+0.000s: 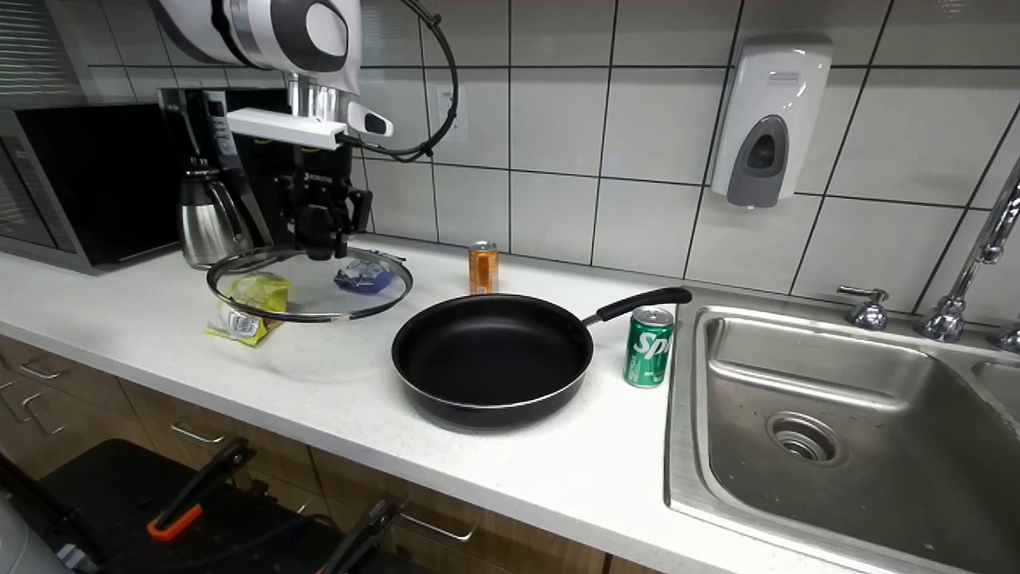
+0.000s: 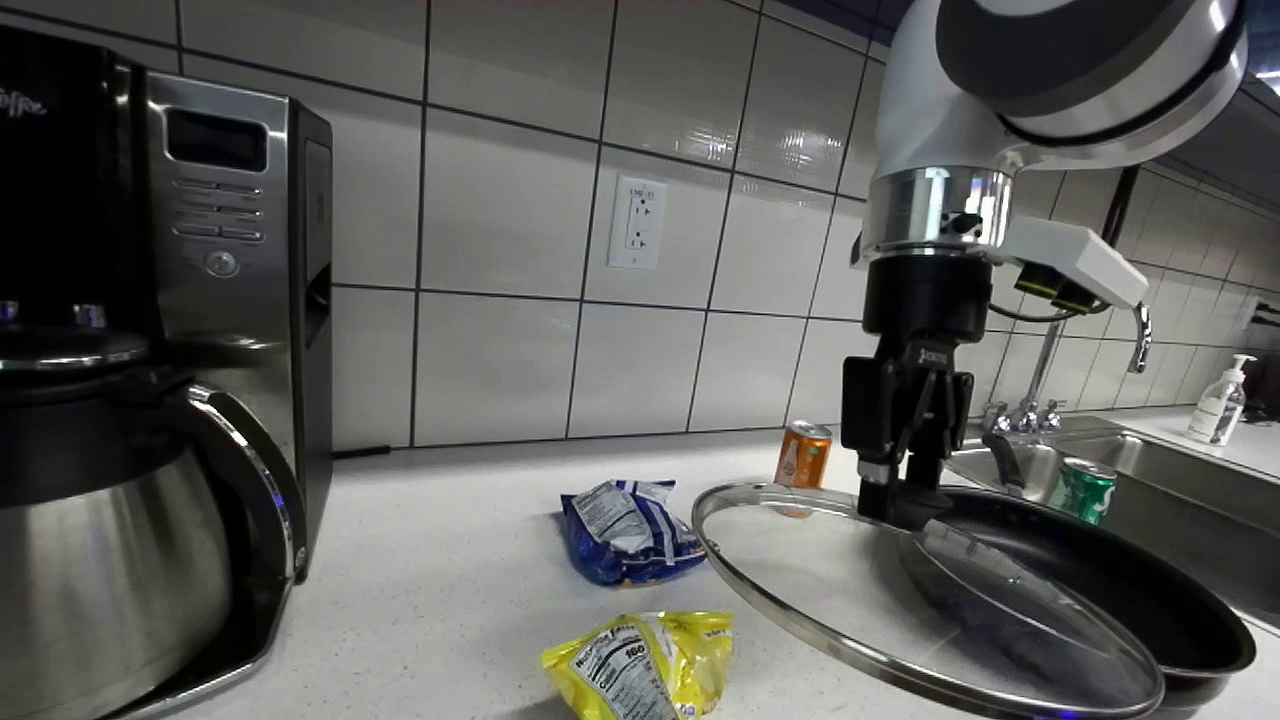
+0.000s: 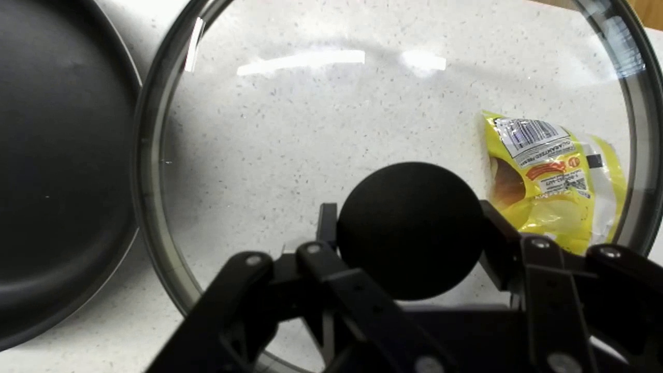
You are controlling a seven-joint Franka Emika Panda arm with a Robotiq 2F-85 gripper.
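In the wrist view my gripper [image 3: 412,228] has its fingers on both sides of a round black knob [image 3: 409,233], shut on it. That knob belongs to a clear glass lid [image 3: 311,129] with a metal rim. Both exterior views show the lid [image 1: 319,287] hanging above the counter beneath my gripper [image 1: 321,249], tilted in an exterior view [image 2: 930,610]. A black frying pan [image 1: 490,351] rests on the counter beside it, close to the lid's edge in the wrist view. Through the glass I see a yellow snack bag [image 3: 559,181]; a blue bag [image 2: 625,530] lies behind it.
An orange can [image 1: 483,269] stands behind the pan, and a green can [image 1: 649,351] under its handle [image 1: 645,303]. The steel sink [image 1: 685,478] and its faucet [image 1: 948,311] are beyond. A coffee maker [image 2: 230,250], steel carafe [image 1: 209,223] and microwave [image 1: 96,183] stand at the opposite end.
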